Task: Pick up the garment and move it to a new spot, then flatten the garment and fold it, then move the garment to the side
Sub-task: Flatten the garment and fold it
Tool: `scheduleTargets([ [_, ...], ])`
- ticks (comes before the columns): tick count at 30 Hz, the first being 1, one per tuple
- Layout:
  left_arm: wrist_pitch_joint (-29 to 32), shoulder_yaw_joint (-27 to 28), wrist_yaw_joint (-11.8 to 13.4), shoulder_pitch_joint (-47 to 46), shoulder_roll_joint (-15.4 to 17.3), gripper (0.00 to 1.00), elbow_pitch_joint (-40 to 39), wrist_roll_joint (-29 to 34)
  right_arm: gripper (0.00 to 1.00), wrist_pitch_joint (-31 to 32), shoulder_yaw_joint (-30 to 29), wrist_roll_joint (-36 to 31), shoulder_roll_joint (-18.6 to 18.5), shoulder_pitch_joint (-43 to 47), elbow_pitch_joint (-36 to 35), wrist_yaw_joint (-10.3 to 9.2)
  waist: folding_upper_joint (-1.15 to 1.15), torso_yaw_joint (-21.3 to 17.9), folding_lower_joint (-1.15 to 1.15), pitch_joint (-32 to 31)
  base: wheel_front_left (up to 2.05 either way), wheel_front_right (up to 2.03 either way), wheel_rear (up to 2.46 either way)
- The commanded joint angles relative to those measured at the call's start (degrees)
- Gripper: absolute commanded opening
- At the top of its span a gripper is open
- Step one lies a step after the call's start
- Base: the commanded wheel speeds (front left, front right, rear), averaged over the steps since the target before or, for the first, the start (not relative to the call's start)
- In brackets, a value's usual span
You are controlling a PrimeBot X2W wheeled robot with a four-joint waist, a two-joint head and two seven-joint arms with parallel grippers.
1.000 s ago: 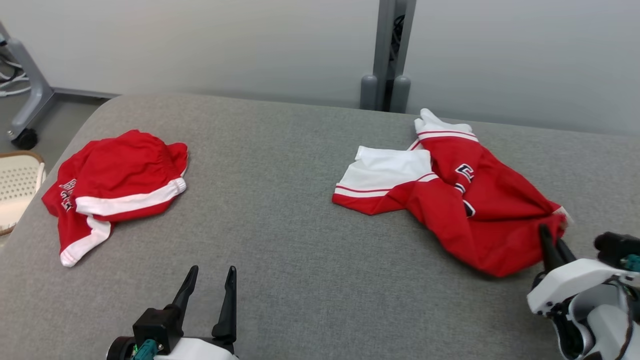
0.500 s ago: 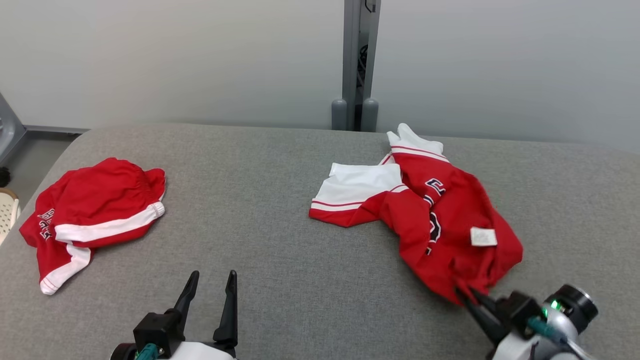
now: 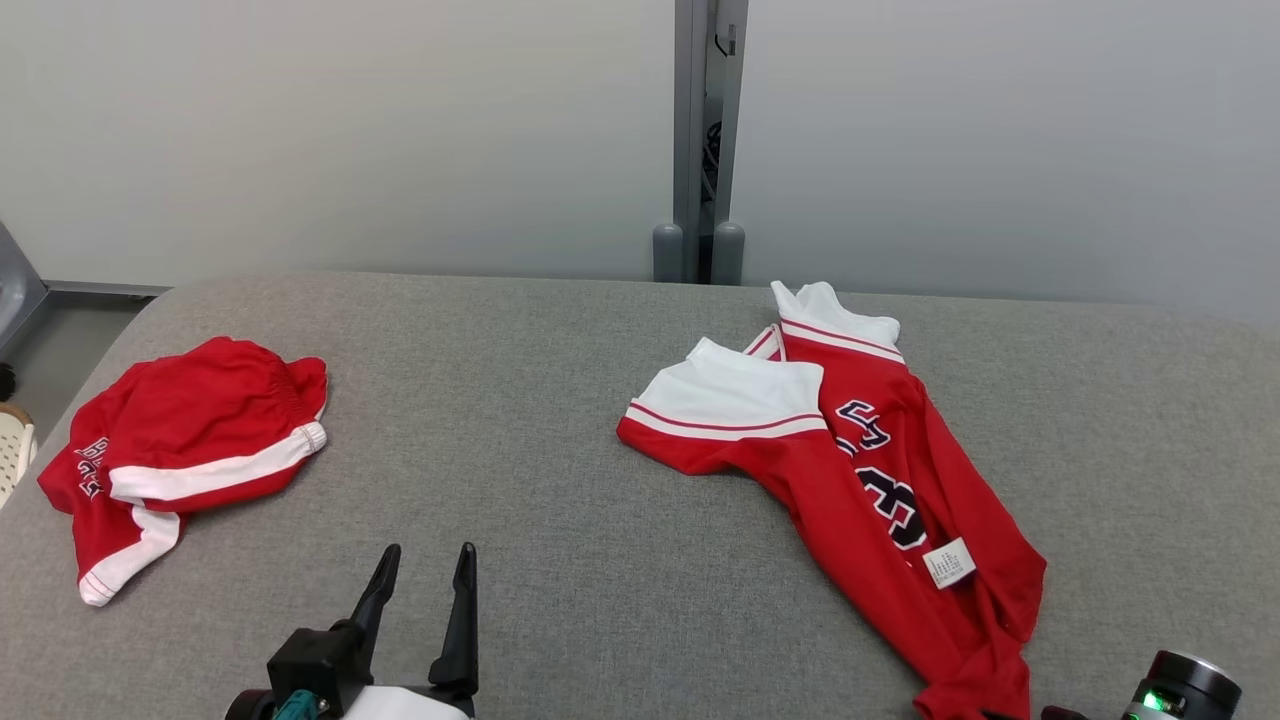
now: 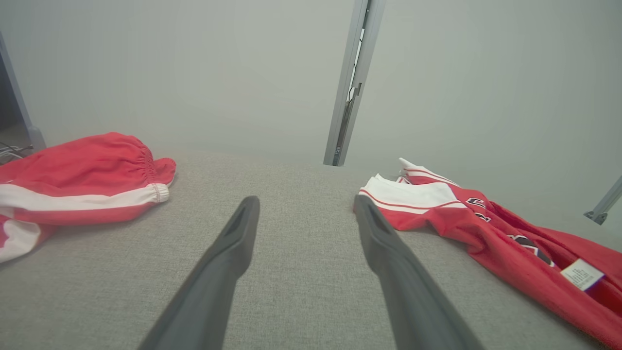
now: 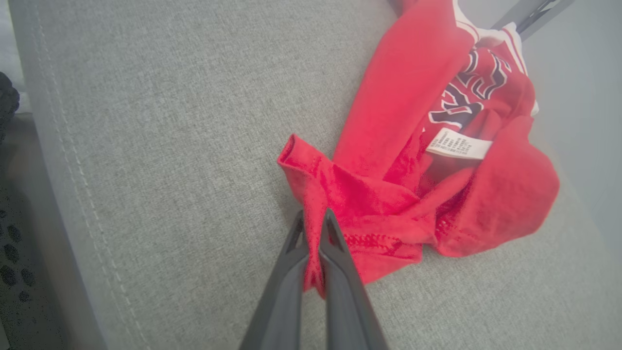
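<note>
At the near edge, left of centre, the left gripper [image 3: 428, 550] hovers over the grey woven fabric surface [image 3: 560, 500]. Its two long dark fingers are spread wide with nothing between them, and it points toward the far side. In its own wrist view the left gripper [image 4: 306, 200] frames bare grey cloth.

At the near right corner, the right gripper [image 5: 314, 214] has its fingers pressed together on a bunched fold of hem. The hem belongs to the red sports jersey with white sleeves and dark lettering [image 5: 403, 112]. The pinched cloth sits close to the stitched near edge of the surface.

From that pinch the jersey [image 3: 880, 500] stretches diagonally away, from near right toward the far middle, lying rumpled on the grey cloth. A small white printed care label [image 3: 948, 563] lies on the red fabric near the gripped end. Beyond it runs the dark, white-edged lettering. The white sleeves with thin red stripes form the farthest part.

Well apart on the left side lie crumpled red shorts with a white band and gathered waist [image 3: 190, 440].

Behind the surface stand pale grey wall panels, split by a grey upright metal post [image 3: 700, 140].
</note>
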Motion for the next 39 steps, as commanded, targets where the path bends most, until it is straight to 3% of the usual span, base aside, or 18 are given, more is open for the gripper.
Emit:
scheduleTargets([
  [1, -0.06, 0.14, 0.12, 0.38, 0.20, 1.00, -0.37, -0.13, 0.38, -0.05, -0.31, 1.68, -0.25, -0.34, 0.53, 0.01, 0.00, -0.03, 0.00, -0.07, 0.00, 0.00, 0.00],
  [2, -0.06, 0.15, 0.18, 0.46, 0.20, 1.00, -0.40, -0.18, 1.00, -0.05, -0.49, 2.49, -0.27, -0.35, 0.70, 0.01, 0.00, -0.05, 0.00, -0.11, 0.00, 0.00, 0.00],
  [8, -0.06, 0.43, 0.29, 0.90, 0.18, 1.00, -0.60, -0.38, 1.00, -0.05, -2.19, 5.14, -0.48, -0.56, -1.90, 0.01, 0.00, -0.36, 0.00, -0.54, 0.00, 0.00, 0.00],
  [11, -0.06, 0.56, 0.41, 0.84, 0.19, 1.00, -0.70, -0.44, 1.00, -0.05, -6.62, 7.11, -0.21, 0.32, -3.59, 0.00, 0.00, -0.84, 0.00, -0.80, 0.00, 0.00, 0.00],
  [16, -0.06, 0.82, 0.51, 0.86, 0.21, 1.00, -1.15, -0.67, 1.00, -0.05, -20.96, 11.93, 2.57, 3.64, -7.25, 0.00, 0.00, -2.19, 0.00, -0.98, 0.00, 0.00, 0.00],
  [20, -0.06, 0.96, 0.71, 0.81, 0.21, 1.00, -1.42, -0.80, 1.00, -0.05, -34.20, 13.66, 7.51, 8.13, -10.24, 0.00, 0.00, -3.42, 0.00, -1.11, 0.00, 0.00, 0.00],
  [25, -0.06, 1.22, 0.76, 0.65, 0.18, 1.00, -1.69, -0.85, 1.00, -0.05, -46.44, 12.83, 14.88, 13.16, -14.27, 0.01, 0.00, -5.14, 0.00, -1.05, 0.00, 0.00, 0.00],
  [34, -0.06, 1.88, 1.00, 0.98, 0.22, 1.00, -2.14, -1.09, 1.00, -0.05, -53.75, 6.97, 23.15, 19.26, -17.84, 0.01, 0.00, -7.53, 0.00, -1.00, 0.00, 0.00, 0.00],
  [39, -0.06, 2.27, 1.15, 1.62, 0.19, 1.00, -1.63, -1.51, 1.00, -0.05, -53.01, 5.05, 25.29, 20.31, -16.53, 0.01, 0.00, -8.28, 0.00, -1.44, 0.00, 0.00, 0.00],
])
